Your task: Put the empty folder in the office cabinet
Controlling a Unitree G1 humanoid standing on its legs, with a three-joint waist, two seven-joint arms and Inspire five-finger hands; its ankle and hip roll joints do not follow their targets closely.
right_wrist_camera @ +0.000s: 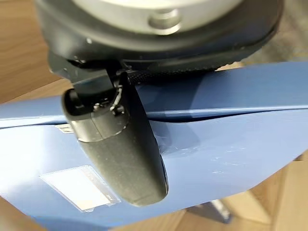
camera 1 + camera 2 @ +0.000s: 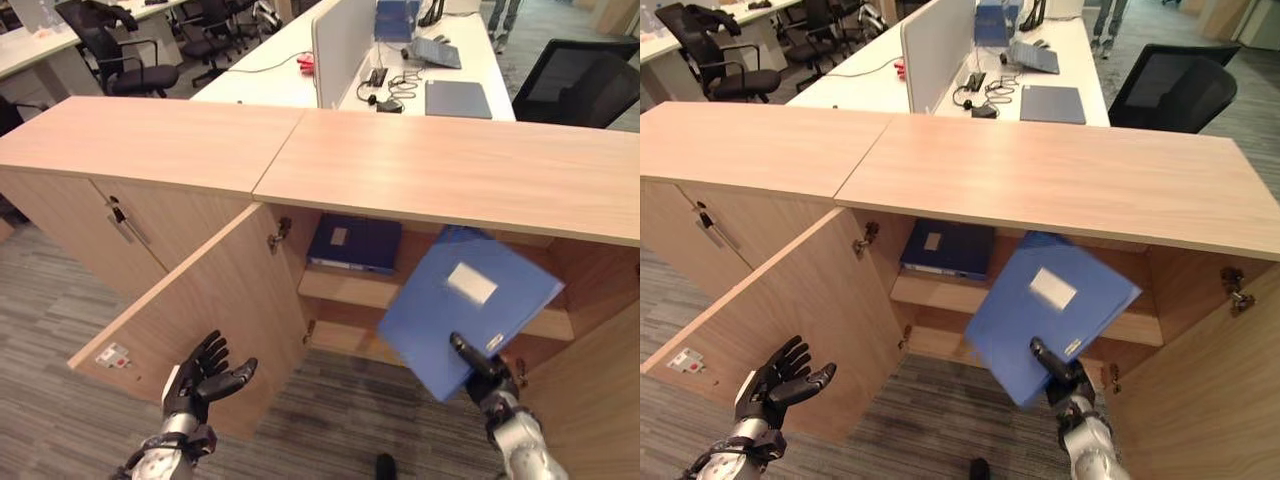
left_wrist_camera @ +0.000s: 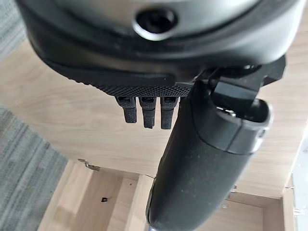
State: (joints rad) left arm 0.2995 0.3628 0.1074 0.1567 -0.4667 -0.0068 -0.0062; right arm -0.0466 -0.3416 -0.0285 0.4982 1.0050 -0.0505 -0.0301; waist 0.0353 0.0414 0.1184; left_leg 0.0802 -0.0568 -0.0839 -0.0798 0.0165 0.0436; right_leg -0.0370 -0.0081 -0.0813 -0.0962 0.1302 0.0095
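The right hand (image 2: 478, 368) pinches the lower-right edge of the blue folder (image 2: 468, 305), thumb pressed on its front. The folder sits right of centre in the frame, tilted, its long axis rising toward the upper right and its top end in the open cabinet (image 2: 440, 180) above the shelf (image 2: 345, 288). The left hand (image 2: 203, 375), lower left by the open door (image 2: 215, 305), hangs with fingers spread, empty.

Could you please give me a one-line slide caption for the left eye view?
Right hand lifts a blue folder toward the open cabinet; left hand open beside the door.
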